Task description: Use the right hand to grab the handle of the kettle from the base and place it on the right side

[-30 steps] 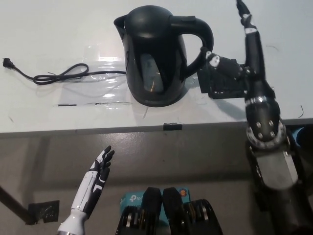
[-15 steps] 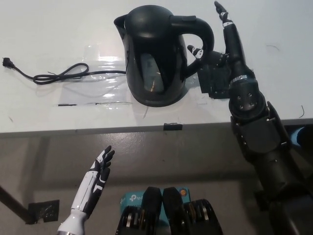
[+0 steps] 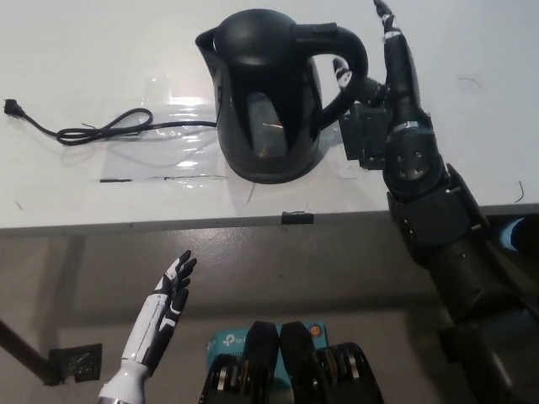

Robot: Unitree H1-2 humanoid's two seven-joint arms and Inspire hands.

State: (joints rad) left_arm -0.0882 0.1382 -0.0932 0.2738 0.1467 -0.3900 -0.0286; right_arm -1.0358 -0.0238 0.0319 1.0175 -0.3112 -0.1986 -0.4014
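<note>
A black kettle (image 3: pixel 268 101) stands upright on its base at the middle of the white table (image 3: pixel 101 50), spout to the left and handle (image 3: pixel 352 52) to the right. My black right hand (image 3: pixel 381 84) is right beside the handle and open. Its thumb reaches into the handle's loop, while its fingers (image 3: pixel 394 46) stretch straight up along the handle's outer side without closing on it. The base is almost hidden under the kettle. My white left hand (image 3: pixel 167 299) rests open below the table's front edge at the lower left.
A black power cord (image 3: pixel 101 130) with its plug runs across the table left of the kettle, over a patch of clear film (image 3: pixel 173 139). A small black marker (image 3: pixel 296 218) sits on the table's front edge. White table surface lies right of my right arm.
My right arm has swung left and its hand has closed in on the handle, with the thumb now inside the loop. The kettle and my left hand have stayed put.
</note>
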